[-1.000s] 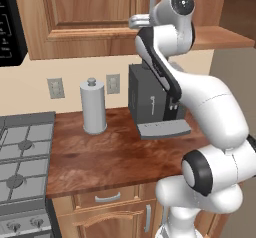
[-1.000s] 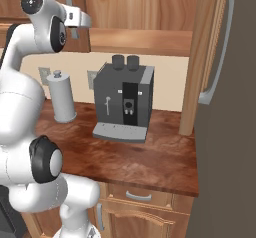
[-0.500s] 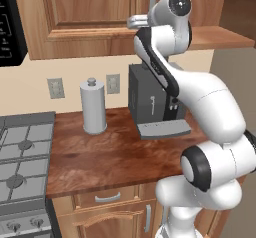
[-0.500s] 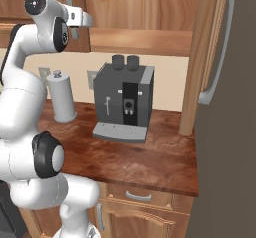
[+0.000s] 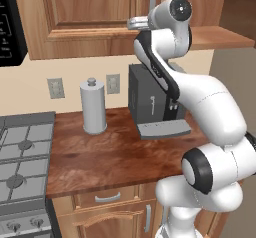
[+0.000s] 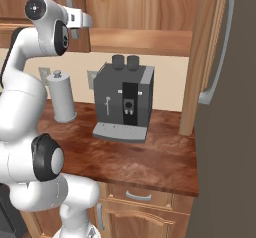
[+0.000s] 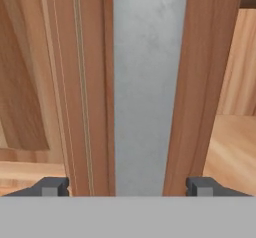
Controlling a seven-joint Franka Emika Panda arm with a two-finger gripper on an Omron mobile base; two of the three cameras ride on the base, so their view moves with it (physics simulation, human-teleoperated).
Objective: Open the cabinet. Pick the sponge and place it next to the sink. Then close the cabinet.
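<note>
Here fingers [image 7: 54, 187] spread wide, straddling grey bar handle [image 7: 149, 82] of cabinet [image 7: 75, 82], not yet pinching it

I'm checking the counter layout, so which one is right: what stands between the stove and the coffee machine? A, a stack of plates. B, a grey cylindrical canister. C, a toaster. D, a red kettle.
B: the left base view shows a grey canister upright on the wooden counter, between the stove and the coffee machine.

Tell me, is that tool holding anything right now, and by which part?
Nothing yet. The tool stands open, its fingertips on either side of the cabinet door's grey bar handle, not touching it.
</note>
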